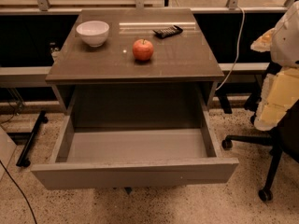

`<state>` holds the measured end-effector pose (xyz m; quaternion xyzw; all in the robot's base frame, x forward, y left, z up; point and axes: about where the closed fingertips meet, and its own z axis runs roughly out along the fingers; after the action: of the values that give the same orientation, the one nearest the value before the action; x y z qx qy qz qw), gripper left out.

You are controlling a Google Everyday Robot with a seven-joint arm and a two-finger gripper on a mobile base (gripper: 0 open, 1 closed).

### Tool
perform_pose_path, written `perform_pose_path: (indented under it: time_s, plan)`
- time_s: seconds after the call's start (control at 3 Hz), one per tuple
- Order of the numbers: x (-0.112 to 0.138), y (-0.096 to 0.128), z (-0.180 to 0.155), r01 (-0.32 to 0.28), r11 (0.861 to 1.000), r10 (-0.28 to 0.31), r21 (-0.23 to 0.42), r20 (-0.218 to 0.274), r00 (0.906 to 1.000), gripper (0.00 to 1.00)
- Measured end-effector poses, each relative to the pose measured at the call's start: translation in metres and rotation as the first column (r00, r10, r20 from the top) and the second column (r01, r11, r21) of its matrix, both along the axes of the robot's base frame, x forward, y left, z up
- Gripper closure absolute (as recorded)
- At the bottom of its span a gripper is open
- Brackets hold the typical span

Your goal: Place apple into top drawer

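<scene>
Gripper [280, 85] at the right edge, apple [143, 49] on the cabinet top [182, 62], top drawer [135, 172] pulled open.
The gripper shows as a blurred white-and-yellow shape at the right edge, well apart from the apple; I cannot tell whether it is spread or pressed together. Below it stands a black wheeled chair [273, 148]. To the left, the apple sits upright near the middle of the brown top, with a white bowl [93, 32] further left and a flat black object [167, 31] just beyond it. The grey drawer juts toward the near side.

cabinet top [177, 62] glossy brown | top drawer [135, 172] matt grey | apple [143, 49] shiny | tool [279, 99] right edge, pale matt
</scene>
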<state>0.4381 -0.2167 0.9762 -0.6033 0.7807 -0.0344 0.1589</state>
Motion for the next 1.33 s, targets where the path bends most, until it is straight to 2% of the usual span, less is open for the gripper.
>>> perform_pose_path:
  time_s: [0.33,0.67,1.0,1.33]
  plan:
    - [0.000,0.000,0.000,0.000,1.000,0.000,0.000,0.000,1.0000,0.00]
    - [0.007,0.009,0.004,0.015,1.000,-0.016,0.026,0.039,0.9991,0.00]
    - [0.021,0.027,0.005,0.011,0.998,-0.017,0.068,0.084,0.9963,0.00]
    - [0.044,0.049,0.001,-0.026,0.988,0.010,0.154,0.102,0.9947,0.00]
